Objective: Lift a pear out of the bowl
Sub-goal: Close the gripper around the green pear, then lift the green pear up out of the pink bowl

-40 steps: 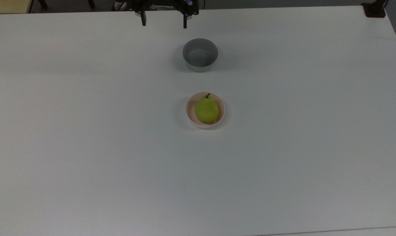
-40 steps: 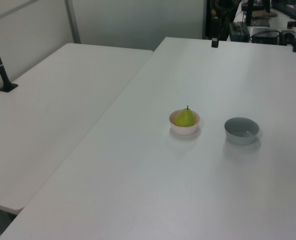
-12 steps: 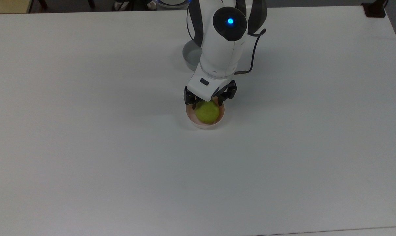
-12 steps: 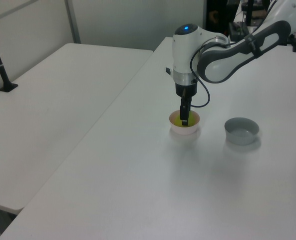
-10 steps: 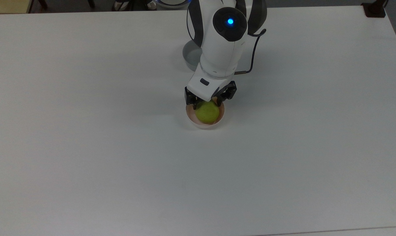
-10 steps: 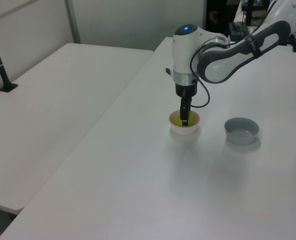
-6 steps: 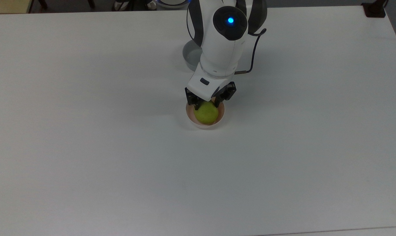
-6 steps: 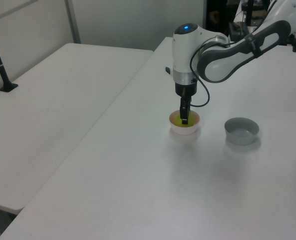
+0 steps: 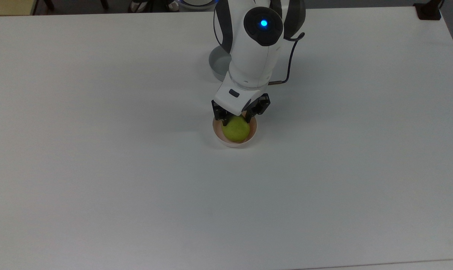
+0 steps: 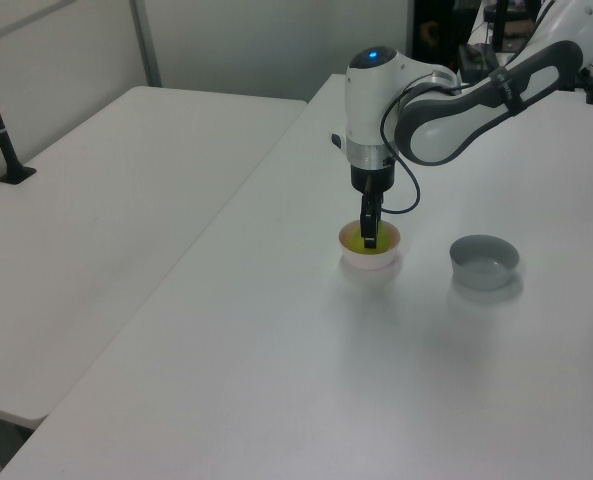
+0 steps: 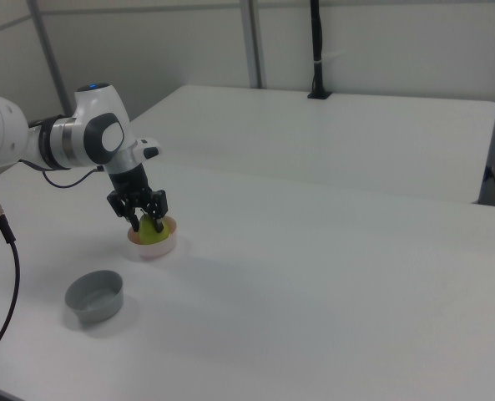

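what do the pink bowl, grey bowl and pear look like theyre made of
Pink bowl: likely glazed ceramic or plastic, smooth with a whitish outside. Grey bowl: probably matte plastic, even colour, no shine. Pear: yellow-green, finely speckled skin; real or imitation, cannot tell.

Top view: high overhead, looking steeply down on white table [image 9: 98,187], arm base at far edge. Left view, right view: lower, oblique, from opposite sides. All three share pink bowl [image 9: 234,141], grey bowl [image 10: 484,262].
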`<state>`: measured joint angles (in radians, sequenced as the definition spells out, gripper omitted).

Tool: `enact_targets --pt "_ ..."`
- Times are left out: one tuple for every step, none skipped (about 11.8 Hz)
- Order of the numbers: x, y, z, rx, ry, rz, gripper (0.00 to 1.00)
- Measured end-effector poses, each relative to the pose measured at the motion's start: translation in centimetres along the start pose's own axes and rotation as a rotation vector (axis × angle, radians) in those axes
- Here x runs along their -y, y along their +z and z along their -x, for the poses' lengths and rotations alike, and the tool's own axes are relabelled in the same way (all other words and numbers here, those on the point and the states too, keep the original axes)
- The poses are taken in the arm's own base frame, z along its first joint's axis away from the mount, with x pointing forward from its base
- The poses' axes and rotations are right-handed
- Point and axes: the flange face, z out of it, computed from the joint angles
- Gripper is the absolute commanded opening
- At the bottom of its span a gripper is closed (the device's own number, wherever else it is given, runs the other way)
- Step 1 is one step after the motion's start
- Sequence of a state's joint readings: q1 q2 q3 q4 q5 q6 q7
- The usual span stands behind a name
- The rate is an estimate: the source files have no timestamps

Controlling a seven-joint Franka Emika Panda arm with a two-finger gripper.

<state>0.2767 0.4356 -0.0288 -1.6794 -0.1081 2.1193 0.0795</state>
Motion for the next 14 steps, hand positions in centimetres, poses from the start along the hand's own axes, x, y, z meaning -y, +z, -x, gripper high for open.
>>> enact_targets --pt "0.0 0.0 0.0 -0.001 0.0 0.0 0.29" --pt "0.0 -0.2 0.0 -0.004 0.0 0.0 0.29" --pt "-0.1 -0.7 -0.1 -0.013 0.001 0.0 0.29" --pt "-0.1 -1.2 -0.2 -0.02 0.002 -0.001 0.29" --pt "-0.2 -1.7 -0.2 -0.027 0.003 -0.001 0.29" --pt "-0.2 -2.5 -0.2 -0.037 0.004 -0.001 0.29" --pt "-0.3 -3.5 -0.1 -0.046 0.004 -0.002 0.29" --pt "-0.4 -4.9 0.2 -0.049 0.006 -0.001 0.29" --pt "-0.6 -6.6 0.5 -0.045 0.01 0.0 0.29" --pt "-0.9 -8.5 0.8 -0.042 0.014 0.002 0.29" --pt "-1.2 -10.6 1.1 -0.048 0.019 0.002 0.29" --pt "-1.5 -12.6 1.5 -0.057 0.023 0.003 0.29" --pt "-1.7 -14.3 2.0 -0.061 0.027 0.003 0.29" --pt "-2.0 -15.5 2.5 -0.062 0.031 0.003 0.29"
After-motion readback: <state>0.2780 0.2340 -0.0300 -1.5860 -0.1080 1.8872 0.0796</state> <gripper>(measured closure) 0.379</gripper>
